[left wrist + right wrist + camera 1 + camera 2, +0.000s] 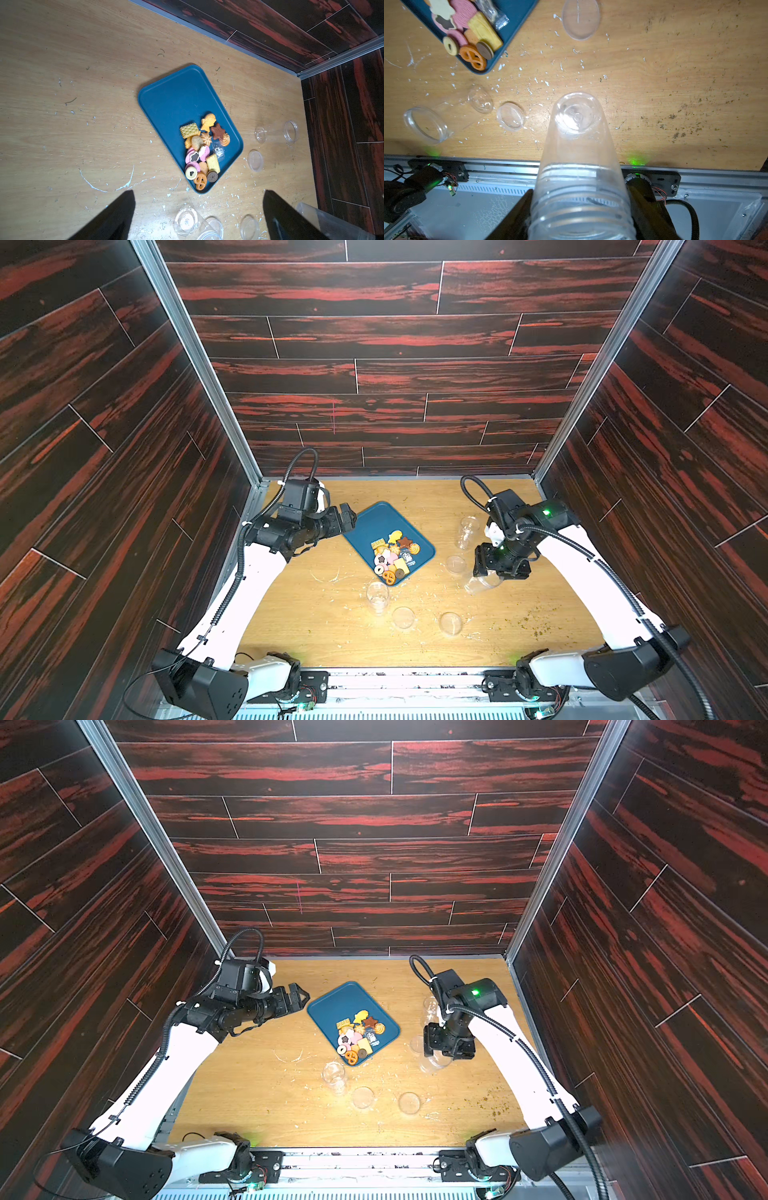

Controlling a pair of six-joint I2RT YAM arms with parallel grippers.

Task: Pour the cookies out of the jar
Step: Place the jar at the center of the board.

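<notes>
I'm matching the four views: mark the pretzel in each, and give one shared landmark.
Top view: pretzel in the corner of the tray nearest the robot.
Top view: pretzel, same corner.
Left wrist: pretzel in that corner, beside a brown round cookie.
Right wrist: pretzel, same corner, beside that cookie.
Landmark: the tray, blue, in all four.

3 dark red-black wood-grain plank walls (374,344); silver aluminium corner posts (199,360); light scuffed wooden tabletop (316,622), white flecks (547,83) scattered.
</notes>
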